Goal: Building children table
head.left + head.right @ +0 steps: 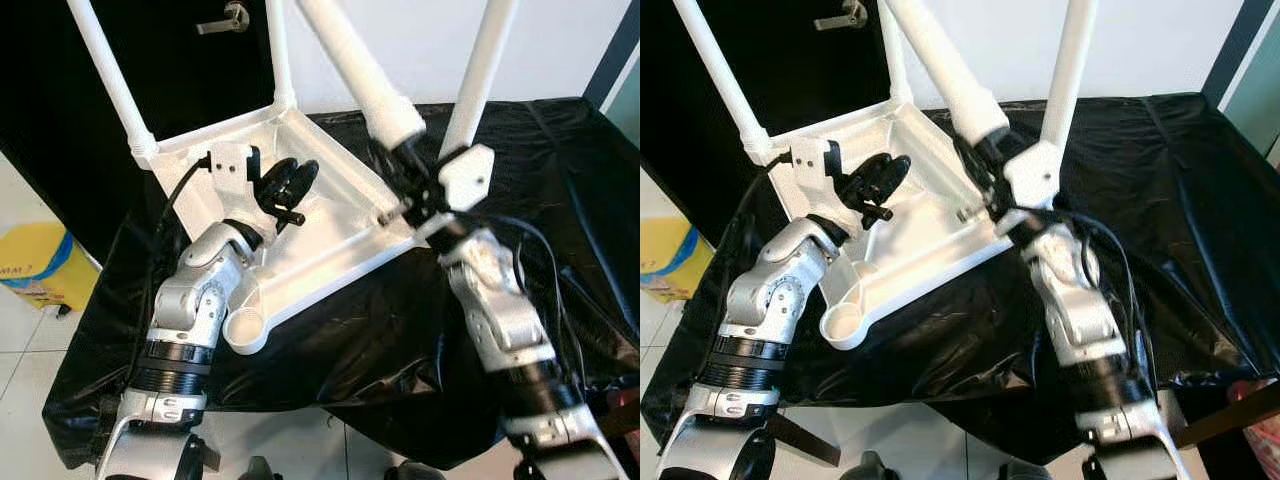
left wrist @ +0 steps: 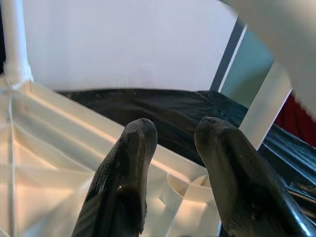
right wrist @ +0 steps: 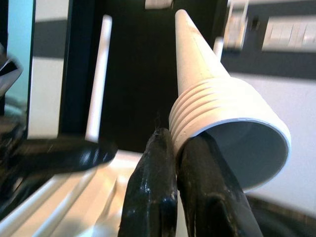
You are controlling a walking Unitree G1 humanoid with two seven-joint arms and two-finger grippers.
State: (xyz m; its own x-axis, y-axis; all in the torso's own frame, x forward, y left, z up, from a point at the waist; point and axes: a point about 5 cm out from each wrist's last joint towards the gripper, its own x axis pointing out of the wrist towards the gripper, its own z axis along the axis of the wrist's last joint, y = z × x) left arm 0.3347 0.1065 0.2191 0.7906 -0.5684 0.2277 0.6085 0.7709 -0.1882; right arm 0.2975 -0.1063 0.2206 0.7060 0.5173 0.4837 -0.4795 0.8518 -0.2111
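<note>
White plastic children's tabletop (image 1: pixel 330 235) lies upside down, ribbed underside up, on a table draped w/ black cloth (image 1: pixel 560 180), near the table's left front corner. It sits turned, one corner pointing toward the front edge. That corner has an open round leg socket (image 1: pixel 246 332), no leg in it.

Three slim white plastic legs are already in their sockets & stand up: one at the tabletop's far-left corner (image 1: pixel 108 65), one at the far corner (image 1: pixel 279 55), one at the right corner (image 1: pixel 482 70).

Right gripper (image 1: pixel 982 165) is over the tabletop's right edge, fingers pinched shut on the rim of a fourth white leg (image 1: pixel 362 68), a loose tapered tube w/ a ribbed threaded end. Leg is in the air, tilted, wide open end down by the gripper, narrow end up & toward the back-left. Right wrist view: both black fingers (image 3: pixel 153 192) close together, rim of the hollow end (image 3: pixel 232 133) caught between them.

Left gripper (image 1: pixel 287 188) hangs over the middle of the upturned tabletop, fingers slightly parted, holding nothing (wrist view shows a clear gap between the tips (image 2: pixel 133 163)). It doesn't touch the plastic.

Off the table's left edge, on the tiled floor: a yellow container (image 1: pixel 35 265) w/ a blue band. Behind, a dark door w/ a metal lever handle (image 1: pixel 228 20).
</note>
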